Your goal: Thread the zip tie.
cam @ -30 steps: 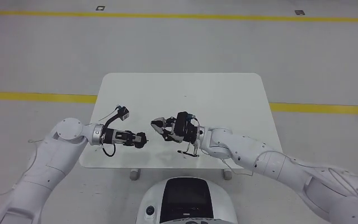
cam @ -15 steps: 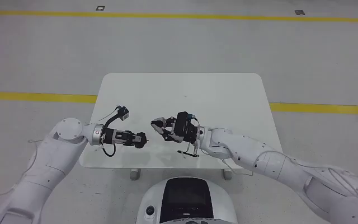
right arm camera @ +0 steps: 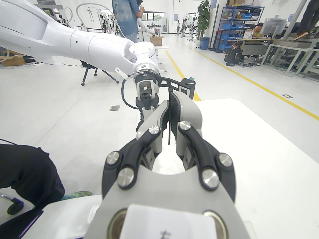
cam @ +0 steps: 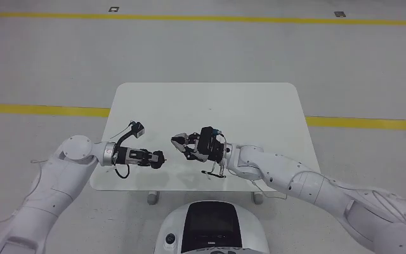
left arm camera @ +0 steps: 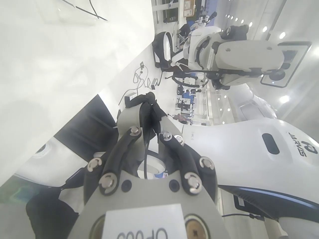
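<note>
Although the right gripper (right arm camera: 172,98) is clamped on the thin black plastic zip tie (right arm camera: 169,130), upright above the white worktop (right arm camera: 249,150), and the left gripper (left arm camera: 147,105) is pinched on a thin black strand (left arm camera: 146,145), perhaps its tail, they hang apart; threading looks not yet begun.

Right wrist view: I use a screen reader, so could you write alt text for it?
The right gripper is shut on a thin black zip tie, which stands upright between its pads. Just beyond it, the left gripper points back toward it, and a white table lies below.
</note>
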Action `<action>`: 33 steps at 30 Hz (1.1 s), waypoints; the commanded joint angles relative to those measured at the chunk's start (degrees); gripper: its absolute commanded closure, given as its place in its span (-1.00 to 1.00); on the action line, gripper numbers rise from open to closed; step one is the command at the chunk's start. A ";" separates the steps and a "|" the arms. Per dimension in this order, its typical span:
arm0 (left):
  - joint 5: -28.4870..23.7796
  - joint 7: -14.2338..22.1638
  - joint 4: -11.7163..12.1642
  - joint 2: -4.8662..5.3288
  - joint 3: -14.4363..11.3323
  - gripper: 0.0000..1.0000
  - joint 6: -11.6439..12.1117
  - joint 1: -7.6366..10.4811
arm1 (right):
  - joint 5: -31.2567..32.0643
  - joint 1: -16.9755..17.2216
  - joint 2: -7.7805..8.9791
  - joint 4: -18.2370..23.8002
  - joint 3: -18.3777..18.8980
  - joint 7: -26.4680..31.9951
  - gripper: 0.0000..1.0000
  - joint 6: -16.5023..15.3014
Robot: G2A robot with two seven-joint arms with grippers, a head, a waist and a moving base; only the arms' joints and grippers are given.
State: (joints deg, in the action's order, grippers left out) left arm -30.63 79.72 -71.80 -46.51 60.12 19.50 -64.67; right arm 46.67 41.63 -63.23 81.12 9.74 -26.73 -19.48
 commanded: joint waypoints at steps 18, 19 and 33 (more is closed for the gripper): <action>-0.48 -0.08 -3.53 1.64 -0.92 1.00 -0.02 -0.24 | 3.12 0.99 0.21 2.26 0.22 1.19 1.00 0.00; -0.48 -0.08 -3.53 1.64 -0.92 1.00 -0.02 -0.24 | 3.60 0.97 0.34 2.90 0.00 1.39 1.00 0.00; -0.48 -0.08 -3.53 1.64 -0.92 1.00 -0.02 -0.24 | 6.72 1.37 0.30 6.66 0.00 6.09 1.00 0.00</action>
State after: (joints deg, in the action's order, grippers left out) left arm -31.10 79.64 -75.33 -44.87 59.21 19.48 -64.90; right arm 53.02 43.01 -62.84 87.71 9.74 -20.81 -19.48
